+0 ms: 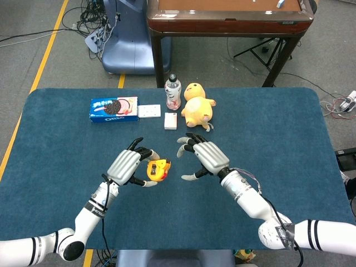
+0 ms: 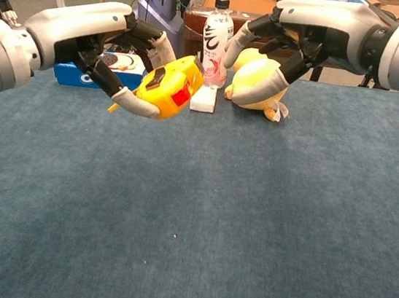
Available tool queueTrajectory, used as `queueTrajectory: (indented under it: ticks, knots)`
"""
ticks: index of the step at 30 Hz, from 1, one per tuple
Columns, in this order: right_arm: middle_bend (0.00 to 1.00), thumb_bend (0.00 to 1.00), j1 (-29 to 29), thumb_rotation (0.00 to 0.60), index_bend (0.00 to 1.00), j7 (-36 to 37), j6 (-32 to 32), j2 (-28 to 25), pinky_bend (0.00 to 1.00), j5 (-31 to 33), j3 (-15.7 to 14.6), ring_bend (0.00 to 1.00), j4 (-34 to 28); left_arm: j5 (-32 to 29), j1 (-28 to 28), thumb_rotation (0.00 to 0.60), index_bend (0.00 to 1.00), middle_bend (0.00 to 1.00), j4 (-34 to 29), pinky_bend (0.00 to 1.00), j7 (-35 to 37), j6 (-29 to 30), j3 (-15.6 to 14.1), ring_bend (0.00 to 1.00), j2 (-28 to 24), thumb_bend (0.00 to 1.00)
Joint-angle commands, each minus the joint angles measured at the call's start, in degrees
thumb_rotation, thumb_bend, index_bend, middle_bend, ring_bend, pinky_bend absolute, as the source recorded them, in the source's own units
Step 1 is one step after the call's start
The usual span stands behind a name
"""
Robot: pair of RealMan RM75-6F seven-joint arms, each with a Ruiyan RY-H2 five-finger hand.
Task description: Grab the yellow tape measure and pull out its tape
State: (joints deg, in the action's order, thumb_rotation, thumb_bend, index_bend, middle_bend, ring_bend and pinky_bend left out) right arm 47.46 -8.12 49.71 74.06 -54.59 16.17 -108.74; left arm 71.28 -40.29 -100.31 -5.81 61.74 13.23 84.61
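Two hands are hovering above the middle of the blue surface (image 1: 67,167), just left of the head view's centre. The left hand (image 1: 127,167) is gripping the yellow tape measure (image 1: 157,170), its fingers curling around the case and holding it clear of the cloth, with the red button facing the chest camera. The right hand (image 1: 206,158) is holding nothing, its fingers spreading apart, sitting just beside the tape measure on the right without touching it; in the chest view its fingertips are hanging clearly to the right of the case.

Farther out, toward the upper middle of the head view, a white block (image 1: 171,120) is lying near a drink bottle (image 1: 173,92) standing upright, with a yellow plush toy (image 1: 198,108) lying just right of it. Left of the bottle a flat white box (image 1: 149,111) is resting beside a blue Oreo box (image 1: 113,109). Beyond the surface's far edge a brown wooden table (image 1: 228,16) is standing.
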Motion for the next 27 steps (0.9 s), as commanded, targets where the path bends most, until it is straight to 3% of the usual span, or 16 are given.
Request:
queueTrajectory:
  ticks: [1,27]
  knots:
    - [0.17,0.19,0.5,0.600,0.40,0.3,0.1,0.6,0.06,0.3,0.2,0.04,0.4,0.0,-0.1,0.600,0.50,0.54,0.0,0.00,-0.2,0.0,-0.1,0.31,0.1,0.08]
    - [0.17,0.19,4.0,0.600,0.40,1.3,-0.3,4.0,0.06,2.1,0.0,0.04,2.5,-0.1,-0.6,0.600,0.50,0.54,0.5,0.00,-0.3,0.1,-0.2,0.31,0.6,0.08]
